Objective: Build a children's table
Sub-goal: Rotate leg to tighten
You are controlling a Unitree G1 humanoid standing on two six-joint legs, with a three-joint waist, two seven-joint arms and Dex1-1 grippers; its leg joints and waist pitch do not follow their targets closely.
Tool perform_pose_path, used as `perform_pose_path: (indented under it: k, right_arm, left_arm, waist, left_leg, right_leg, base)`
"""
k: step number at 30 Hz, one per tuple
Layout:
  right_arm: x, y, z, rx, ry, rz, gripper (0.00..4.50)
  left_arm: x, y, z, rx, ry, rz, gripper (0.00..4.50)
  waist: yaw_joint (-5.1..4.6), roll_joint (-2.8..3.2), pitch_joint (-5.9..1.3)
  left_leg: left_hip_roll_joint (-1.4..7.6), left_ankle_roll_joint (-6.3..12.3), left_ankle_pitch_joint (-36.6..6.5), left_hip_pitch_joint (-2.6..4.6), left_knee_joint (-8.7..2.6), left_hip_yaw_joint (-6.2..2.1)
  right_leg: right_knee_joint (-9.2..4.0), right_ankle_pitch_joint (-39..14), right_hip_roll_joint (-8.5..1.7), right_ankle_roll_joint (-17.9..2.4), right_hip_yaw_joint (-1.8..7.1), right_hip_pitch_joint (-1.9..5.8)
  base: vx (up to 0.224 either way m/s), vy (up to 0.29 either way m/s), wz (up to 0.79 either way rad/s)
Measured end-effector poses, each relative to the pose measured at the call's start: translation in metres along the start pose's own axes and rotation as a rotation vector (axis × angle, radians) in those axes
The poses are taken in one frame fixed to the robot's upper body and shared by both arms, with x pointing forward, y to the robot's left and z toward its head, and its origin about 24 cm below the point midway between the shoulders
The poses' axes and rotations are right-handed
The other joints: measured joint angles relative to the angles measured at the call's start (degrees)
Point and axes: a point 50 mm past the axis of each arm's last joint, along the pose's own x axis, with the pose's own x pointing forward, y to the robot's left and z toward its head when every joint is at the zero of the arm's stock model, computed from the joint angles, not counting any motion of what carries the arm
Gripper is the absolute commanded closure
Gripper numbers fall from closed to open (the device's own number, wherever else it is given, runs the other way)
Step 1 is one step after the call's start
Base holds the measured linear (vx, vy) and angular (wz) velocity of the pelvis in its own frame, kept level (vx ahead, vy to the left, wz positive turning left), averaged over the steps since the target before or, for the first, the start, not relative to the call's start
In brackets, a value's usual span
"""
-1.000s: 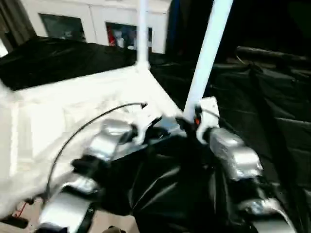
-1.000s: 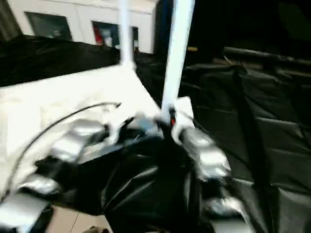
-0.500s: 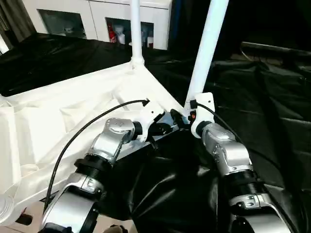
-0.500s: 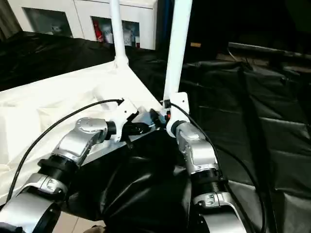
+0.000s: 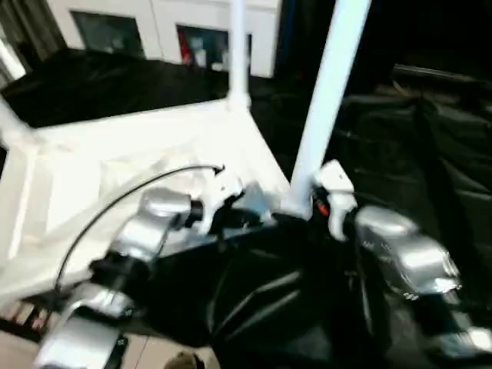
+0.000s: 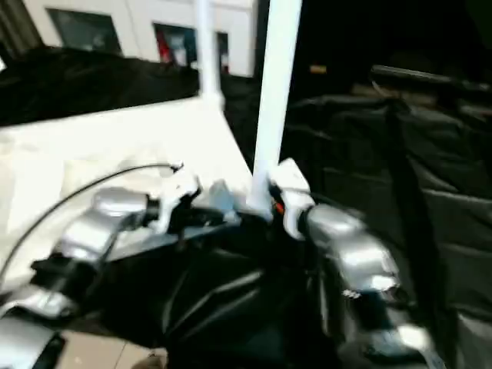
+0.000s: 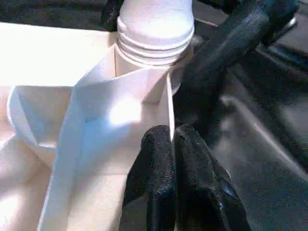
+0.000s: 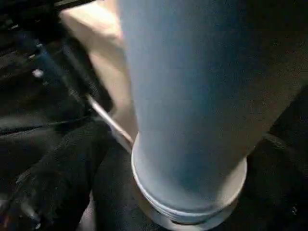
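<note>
Head stereo above; wrists near leg (image 5: 327, 100)

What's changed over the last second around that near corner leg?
The view has shifted as the head moved. The right gripper now stands open around the near leg, not clamped. The left gripper stays shut at the tabletop corner. Both legs stay upright in their sockets.

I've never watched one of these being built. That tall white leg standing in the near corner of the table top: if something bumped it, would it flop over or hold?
The near leg looks like a rigid tube, so it probably wouldn't bend. Its ringed base sits in the corner socket, so it would likely hold upright, though how tight is unclear.
</note>
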Motion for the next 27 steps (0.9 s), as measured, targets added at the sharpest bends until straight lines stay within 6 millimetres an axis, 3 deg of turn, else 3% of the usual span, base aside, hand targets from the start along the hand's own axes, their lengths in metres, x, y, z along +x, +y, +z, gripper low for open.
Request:
perform_pose_path:
  k: [16, 20, 26, 27]
  right_arm:
    - [0.003, 0.006, 0.000, 0.042, -0.025, 0.016, 1.43]
    - [0.024, -0.004, 0.001, 0.120, -0.076, -0.207, 1.76]
    - [0.046, -0.022, 0.010, 0.287, -0.117, -0.555, 1.81]
    - [0.047, -0.023, 0.010, 0.297, -0.120, -0.576, 1.47]
  left_arm:
    - [-0.004, -0.002, -0.001, -0.001, 0.008, -0.031, 4.50]
    - [0.005, 0.009, 0.002, -0.044, -0.008, 0.121, 4.50]
    - [0.035, 0.021, 0.017, -0.107, -0.032, 0.301, 4.50]
    - [0.037, 0.021, 0.018, -0.111, -0.034, 0.311, 4.50]
  waist:
    - [0.35, -0.28, 0.16]
    - [-0.37, -0.39, 0.21]
    - [-0.88, -0.42, 0.22]
    - [-0.87, -0.41, 0.21]
  left_leg:
    - [0.00, 0.00, 0.0, 0.08, 0.15, 0.17]
    - [-0.09, -0.13, 0.1, 0.30, 0.29, 0.32]
    - [-0.19, -0.14, 0.1, 0.37, 0.33, 0.37]
    - [-0.18, -0.14, 0.1, 0.38, 0.33, 0.36]
  right_leg:
    - [0.30, 0.0, 0.00, 0.0, 0.27, -0.03]
    - [0.70, -0.2, 0.02, 0.4, 0.69, -0.11]
    - [0.75, -0.3, 0.04, 0.4, 0.93, -0.12]
    - [0.76, -0.3, 0.05, 0.4, 0.93, -0.11]
  base:
    - [0.000, 0.000, 0.00]
    - [0.000, 0.000, 0.00]
    - [0.000, 0.000, 0.00]
    - [0.000, 0.000, 0.00]
